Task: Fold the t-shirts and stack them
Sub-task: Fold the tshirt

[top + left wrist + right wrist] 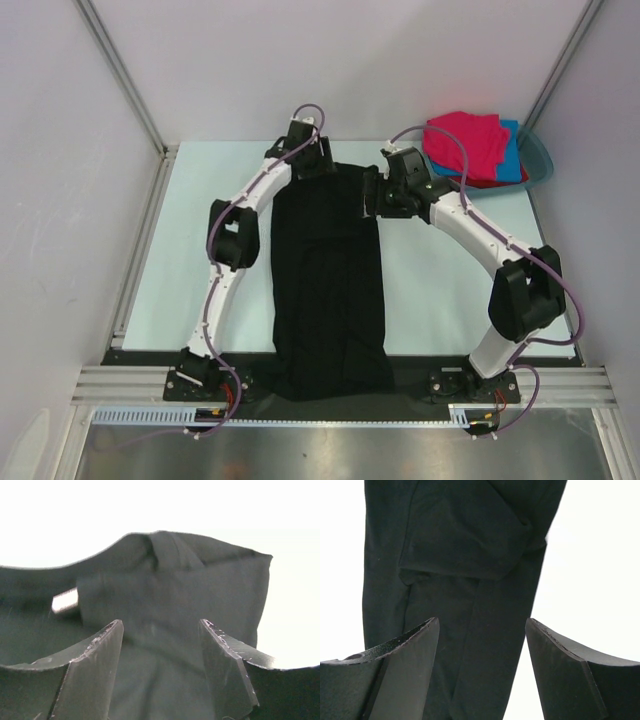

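The left gripper (322,166) and right gripper (368,193) stand open, holding nothing, above the black shirt (330,290), a long folded strip mid-frame. The coloured shirts (465,140) at upper right look already folded.

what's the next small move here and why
Probably close the left gripper and right gripper on the far end of the black t-shirt, to fold it nearward: it lies as a long strip, and both sit open over that end.
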Robot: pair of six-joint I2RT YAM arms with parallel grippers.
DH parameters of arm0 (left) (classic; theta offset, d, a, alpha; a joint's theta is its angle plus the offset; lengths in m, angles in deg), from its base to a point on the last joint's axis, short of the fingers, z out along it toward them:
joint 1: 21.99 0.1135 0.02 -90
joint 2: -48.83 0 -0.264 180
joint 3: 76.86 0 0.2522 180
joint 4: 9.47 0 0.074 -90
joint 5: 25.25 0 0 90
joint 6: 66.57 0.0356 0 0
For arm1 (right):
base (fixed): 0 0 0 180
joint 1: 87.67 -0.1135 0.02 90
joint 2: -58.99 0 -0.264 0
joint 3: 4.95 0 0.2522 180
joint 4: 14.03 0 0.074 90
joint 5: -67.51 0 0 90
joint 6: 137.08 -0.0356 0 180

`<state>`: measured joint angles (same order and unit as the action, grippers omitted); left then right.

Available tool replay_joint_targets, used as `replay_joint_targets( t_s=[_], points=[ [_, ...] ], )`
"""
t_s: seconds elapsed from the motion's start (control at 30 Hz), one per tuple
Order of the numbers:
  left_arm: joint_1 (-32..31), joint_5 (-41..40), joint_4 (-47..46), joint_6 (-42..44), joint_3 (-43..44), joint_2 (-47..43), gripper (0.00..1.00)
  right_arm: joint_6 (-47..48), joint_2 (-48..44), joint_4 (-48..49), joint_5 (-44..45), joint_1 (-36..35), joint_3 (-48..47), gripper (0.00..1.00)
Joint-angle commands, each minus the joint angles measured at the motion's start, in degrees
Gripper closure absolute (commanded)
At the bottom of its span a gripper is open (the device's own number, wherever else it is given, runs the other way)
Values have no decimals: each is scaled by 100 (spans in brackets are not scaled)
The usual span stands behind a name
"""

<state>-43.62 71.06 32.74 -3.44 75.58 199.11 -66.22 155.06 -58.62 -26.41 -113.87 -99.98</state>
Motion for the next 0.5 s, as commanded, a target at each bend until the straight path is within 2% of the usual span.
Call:
replay_joint_targets(
  t_s=[0.0, 0.13, 0.27, 0.47],
  points=[
    [-105, 73, -164, 182, -612, -1535, 32, -81, -396, 16, 49, -122, 68, 25],
    [-193, 125, 309, 200, -1262, -2352, 34, -117, -537, 68, 85, -184, 296, 24],
    [-280, 214, 450, 103, -2394, -3134, 34, -126, -651, 33, 137, -211, 463, 24],
    [-535, -199, 443, 86, -3993, -3593, 35, -73, -897, -2, 260, -184, 516, 24]
  ],
)
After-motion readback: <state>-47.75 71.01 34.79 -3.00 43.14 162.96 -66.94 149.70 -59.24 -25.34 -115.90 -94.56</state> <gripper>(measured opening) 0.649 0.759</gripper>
